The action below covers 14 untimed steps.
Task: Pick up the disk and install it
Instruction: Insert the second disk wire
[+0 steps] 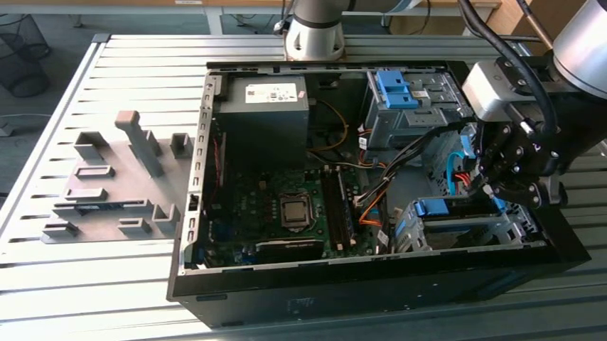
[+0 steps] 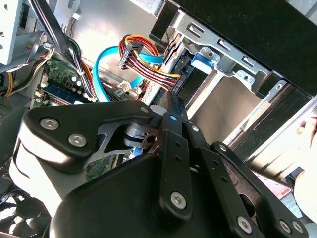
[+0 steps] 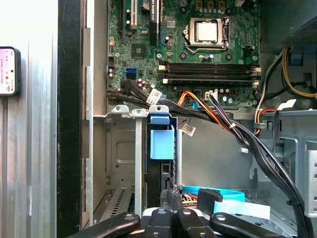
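In the first wrist view the disk (image 3: 161, 171) stands edge-on in the slot of the metal drive cage (image 3: 121, 148). Its bright blue plastic tab sits at the cage's mouth and its dark edge runs down toward my claw (image 3: 171, 196). In the exterior view the same blue shows in the lower cage, at the corner of the open computer case (image 1: 379, 284) on the slatted tabletop (image 1: 124, 270).

My claw is drawn together, with no gap between the fingers that I can see. Nothing is pinched in it, and the tips are right at the disk's near end. I judge the pick-up is done and the install is in hand: the disk is in its bay, and I am at it to press it home.

Any push from here calls for a straight line along the rails, because stamped sheet metal is stiff and would jam a tilted caddy. It also calls for care with the bundle of red, yellow and black wires (image 2: 143, 64) and the flat blue cable (image 2: 106, 59), both soft and lying close beside my tips. The green motherboard (image 3: 208, 54) lies well beyond.
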Each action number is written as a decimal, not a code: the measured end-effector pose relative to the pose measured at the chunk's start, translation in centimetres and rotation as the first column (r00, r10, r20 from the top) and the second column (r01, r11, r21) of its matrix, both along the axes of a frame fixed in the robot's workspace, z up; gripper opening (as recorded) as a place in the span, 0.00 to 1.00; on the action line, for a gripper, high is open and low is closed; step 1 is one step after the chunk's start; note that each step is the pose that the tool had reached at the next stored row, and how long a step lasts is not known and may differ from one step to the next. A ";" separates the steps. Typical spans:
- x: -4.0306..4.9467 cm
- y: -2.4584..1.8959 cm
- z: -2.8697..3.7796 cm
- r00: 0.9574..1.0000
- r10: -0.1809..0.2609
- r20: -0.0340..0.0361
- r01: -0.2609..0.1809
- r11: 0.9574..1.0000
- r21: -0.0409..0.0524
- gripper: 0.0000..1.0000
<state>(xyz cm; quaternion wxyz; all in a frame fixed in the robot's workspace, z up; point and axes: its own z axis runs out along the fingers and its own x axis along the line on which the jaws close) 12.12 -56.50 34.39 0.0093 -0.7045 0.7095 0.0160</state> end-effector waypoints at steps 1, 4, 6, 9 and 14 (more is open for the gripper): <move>0.00 0.00 0.00 1.000 0.000 0.000 0.000 1.000 0.000 0.11; 0.00 0.00 0.01 1.000 0.000 0.000 0.000 1.000 0.000 0.11; 0.00 0.00 0.01 1.000 0.000 0.000 0.000 1.000 0.000 0.11; -0.01 0.00 0.02 1.000 0.000 0.000 0.000 1.000 0.000 0.11; -0.59 -0.02 0.01 1.000 0.000 0.000 0.000 1.000 0.000 0.11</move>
